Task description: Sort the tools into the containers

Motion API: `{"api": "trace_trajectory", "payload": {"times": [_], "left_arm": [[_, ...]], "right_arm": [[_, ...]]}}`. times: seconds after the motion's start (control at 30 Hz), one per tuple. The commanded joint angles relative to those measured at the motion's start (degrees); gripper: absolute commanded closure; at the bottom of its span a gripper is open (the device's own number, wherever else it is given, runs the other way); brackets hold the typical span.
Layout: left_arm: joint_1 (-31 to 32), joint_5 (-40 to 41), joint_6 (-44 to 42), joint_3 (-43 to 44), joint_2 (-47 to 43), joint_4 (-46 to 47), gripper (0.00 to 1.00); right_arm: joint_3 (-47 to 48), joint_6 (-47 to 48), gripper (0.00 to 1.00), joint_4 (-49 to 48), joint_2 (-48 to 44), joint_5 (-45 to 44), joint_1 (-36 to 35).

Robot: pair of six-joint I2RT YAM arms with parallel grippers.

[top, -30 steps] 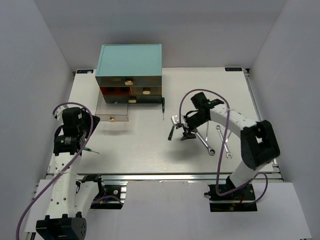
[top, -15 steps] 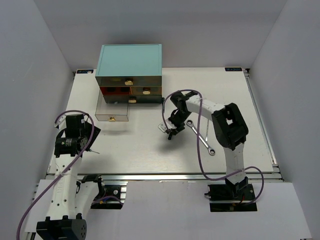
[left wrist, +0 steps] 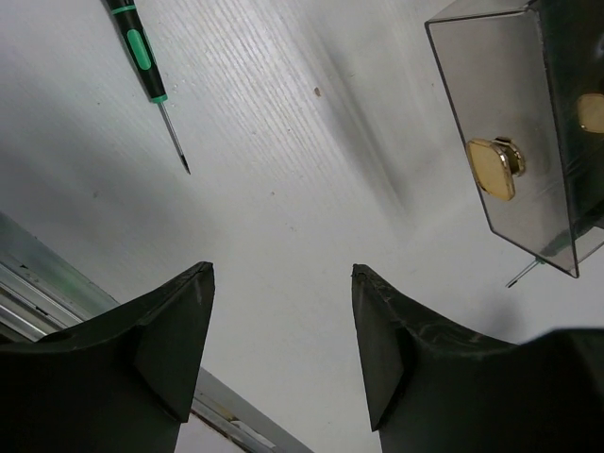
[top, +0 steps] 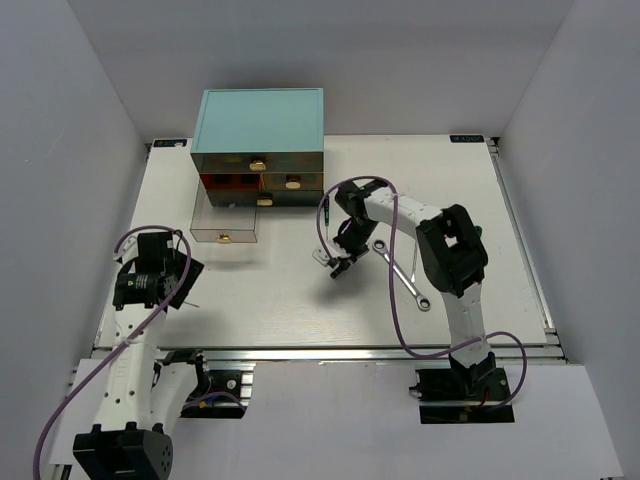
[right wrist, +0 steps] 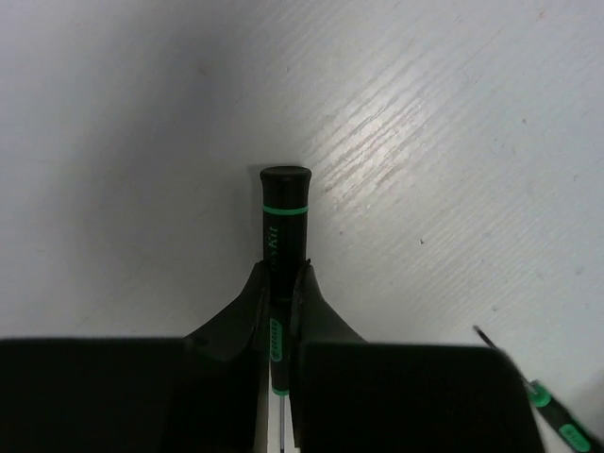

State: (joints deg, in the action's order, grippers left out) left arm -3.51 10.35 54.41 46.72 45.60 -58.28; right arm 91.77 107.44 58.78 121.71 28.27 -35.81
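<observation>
My right gripper [right wrist: 280,276] is shut on a black-handled screwdriver [right wrist: 284,212] with a green ring, low over the table's middle [top: 339,264]. A second screwdriver [right wrist: 552,413] lies off to the gripper's lower right in the right wrist view. My left gripper [left wrist: 281,274] hangs open and empty near the left edge [top: 152,284]. A green-and-black screwdriver [left wrist: 142,49] lies on the table ahead of it. The pulled-out brownish drawer [left wrist: 510,104] with a gold knob [left wrist: 494,168] stands further right. A silver wrench [top: 401,281] lies right of the right gripper.
The teal-topped cabinet [top: 260,120] stands at the back left, one low drawer [top: 225,226] pulled out toward the front. Another slim screwdriver [top: 326,210] lies beside the cabinet's right front corner. The metal rail [top: 300,352] runs along the table's near edge.
My right gripper moved left across the table and closed on the black-handled screwdriver. The left gripper sank a little toward the near edge and stayed open.
</observation>
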Motion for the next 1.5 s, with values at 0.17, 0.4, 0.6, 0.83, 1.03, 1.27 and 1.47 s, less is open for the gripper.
{"api": "trace_trajectory", "payload": {"times": [0.17,0.4,0.6,0.83,1.03,1.27,1.47], "left_arm": [[0.3,1.4,1.3,-0.1,-0.7,-1.3,0.3],[0.2,1.6,1.7,0.2,-1.0,-2.3,0.3],[0.2,1.3,2.9,-0.7,-2.4,-2.1,0.3],[0.2,1.3,3.9,-1.1,-3.9,-3.3,0.3],[0.3,1.6,4.2,-1.2,-4.2,-3.8,0.3],[0.3,2.1,4.5,-0.3,0.1,-2.4,0.29],[0.2,4.8,5.5,2.6,10.0,-3.6,0.27]], "right_arm": [[22.0,-28.8,1.0,0.8,-7.2,24.7,-4.4],[24.1,-57.9,1.0,-39.9,-9.2,18.5,-12.8],[35.1,-58.3,1.0,-56.9,4.3,11.6,-16.8],[30.6,-50.3,1.0,-67.7,8.4,7.7,-17.5],[27.5,-42.2,0.89,-65.7,10.1,6.7,-17.0],[29.4,-44.1,0.28,-60.4,9.6,6.4,-15.5],[31.4,-56.5,0.35,-60.8,4.6,7.5,-13.4]]}}
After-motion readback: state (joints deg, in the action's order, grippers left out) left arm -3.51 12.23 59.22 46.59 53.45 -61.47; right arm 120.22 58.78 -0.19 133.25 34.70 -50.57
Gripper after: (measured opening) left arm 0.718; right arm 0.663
